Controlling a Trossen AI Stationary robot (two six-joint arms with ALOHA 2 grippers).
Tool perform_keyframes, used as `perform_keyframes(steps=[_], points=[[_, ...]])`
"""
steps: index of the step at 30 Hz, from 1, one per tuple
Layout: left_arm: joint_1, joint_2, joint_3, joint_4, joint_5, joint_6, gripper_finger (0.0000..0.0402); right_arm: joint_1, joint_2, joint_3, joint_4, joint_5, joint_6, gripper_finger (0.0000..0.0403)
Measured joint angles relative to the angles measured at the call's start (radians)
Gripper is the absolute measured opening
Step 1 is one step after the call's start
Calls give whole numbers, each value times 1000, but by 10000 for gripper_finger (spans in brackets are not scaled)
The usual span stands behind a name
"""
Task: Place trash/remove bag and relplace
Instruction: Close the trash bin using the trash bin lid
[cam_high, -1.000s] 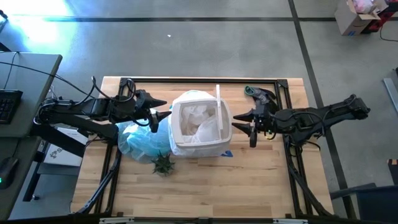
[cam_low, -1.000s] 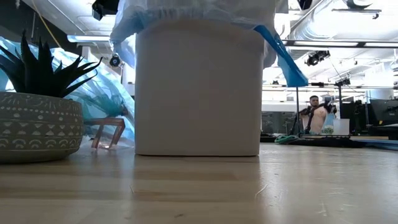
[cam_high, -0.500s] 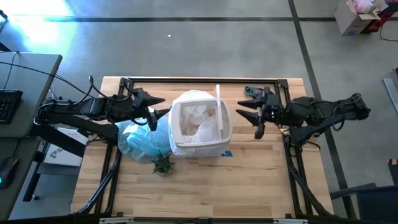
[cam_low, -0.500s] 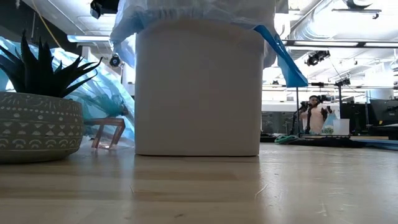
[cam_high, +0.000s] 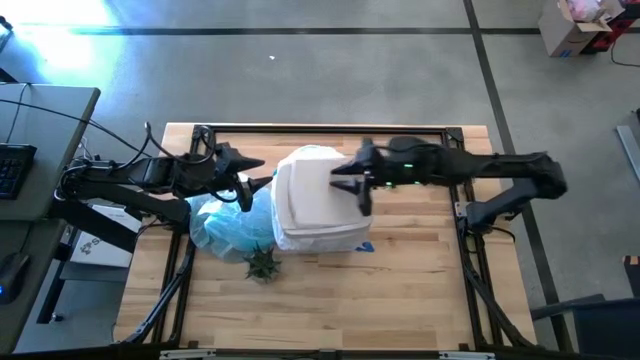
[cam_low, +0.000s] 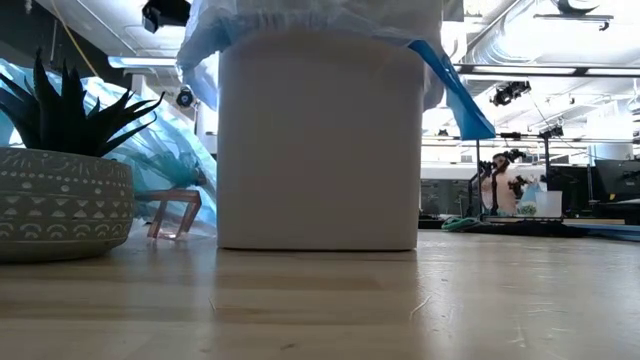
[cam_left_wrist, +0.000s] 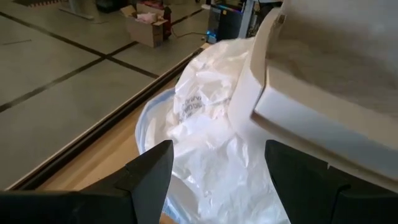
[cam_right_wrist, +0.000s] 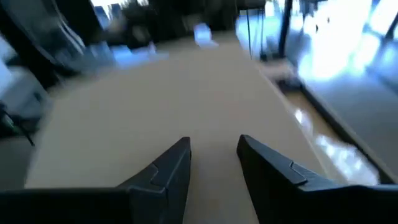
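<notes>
My left pincer (cam_high: 262, 180) waits spread by the bin (cam_high: 318, 200), above the used blue bag (cam_high: 222, 222) lying on the desk (cam_high: 330, 290). My right pincer (cam_high: 347, 180), half-spread and empty, hangs over the bin's lid (cam_high: 310, 188). Pushing down could pinch the fresh liner (cam_low: 452, 90) or shove the bin into the plant (cam_high: 262, 263).

grey concrete floor (cam_high: 300, 70), desk with keyboard (cam_high: 12, 165) at left.
</notes>
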Motion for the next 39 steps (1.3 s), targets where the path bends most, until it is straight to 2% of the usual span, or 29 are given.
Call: perform_keyframes(steps=[4, 8, 15, 21, 25, 33, 35, 39], points=[[0, 0, 0, -28, 0, -14, 239, -17, 114, 114, -182, 4, 10, 128], [0, 0, 0, -34, 0, -7, 239, -14, 173, 178, -252, 5, 9, 128], [-1, -6, 13, -47, -2, 42, 239, -3, 175, 231, -322, 12, 9, 128], [-47, -13, 128, 18, -1, 182, 239, -9, 171, 235, -343, 6, 12, 128], [-77, 7, 151, 125, 98, 264, 239, -10, 173, 235, -341, 7, 13, 128], [-71, 174, 218, 129, 153, 283, 239, -10, 174, 234, -324, 8, 12, 128], [-71, 232, 257, 65, 160, 283, 238, -10, 174, 234, -324, 7, 13, 128], [-71, 353, 355, -149, 105, 256, 230, -10, 175, 233, -328, 12, 18, 128]])
